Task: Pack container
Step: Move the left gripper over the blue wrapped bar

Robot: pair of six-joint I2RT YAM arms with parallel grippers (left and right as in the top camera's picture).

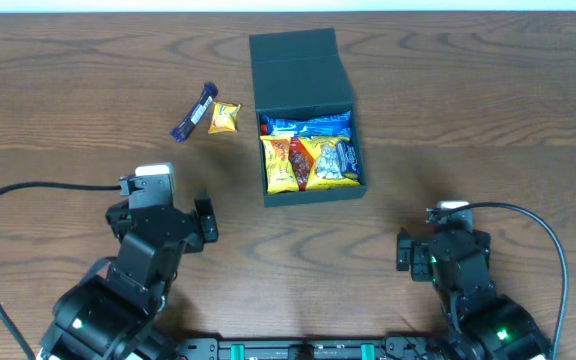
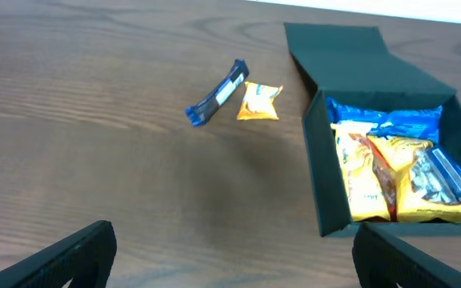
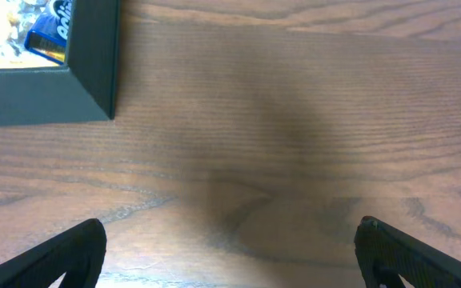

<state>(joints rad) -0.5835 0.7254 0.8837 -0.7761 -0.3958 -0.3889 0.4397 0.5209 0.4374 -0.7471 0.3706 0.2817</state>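
One dark teal-green matte square cardboard box [image 1: 315,196] stands on the brown wood-grain worktop [image 1: 468,100], about midway between the two arms and beyond them. Its hinged flap lid [image 1: 296,62] is folded back on the far side, so the box is open. Several glossy, crinkled snack packets are packed close together inside. One blue packet [image 1: 308,127] lies across the far wall. In front of it are one yellow packet at the left [image 1: 280,165], one red packet [image 1: 299,160] next to it, a second yellow packet [image 1: 320,155], and one silver-and-blue packet [image 1: 343,158] against the right wall. They overlap, so I cannot tell whether more lie beneath.

Two things lie loose on the worktop to the left of the box, a short way from it. They are one slim dark blue bar wrapper [image 1: 194,112], set at a slant, and one small yellow pillow-shaped packet [image 1: 225,117] just beside it. I cannot tell whether the two touch.

Two arms sit at the near edge. The left tool [image 2: 234,244] has its two black fingers spread wide and holds nothing. It is over the wood, with the box ahead and to its right. The right tool [image 3: 230,240] is also spread wide and holds nothing. The near right corner of the box shows at the upper left of its view. Neither tool touches the box.
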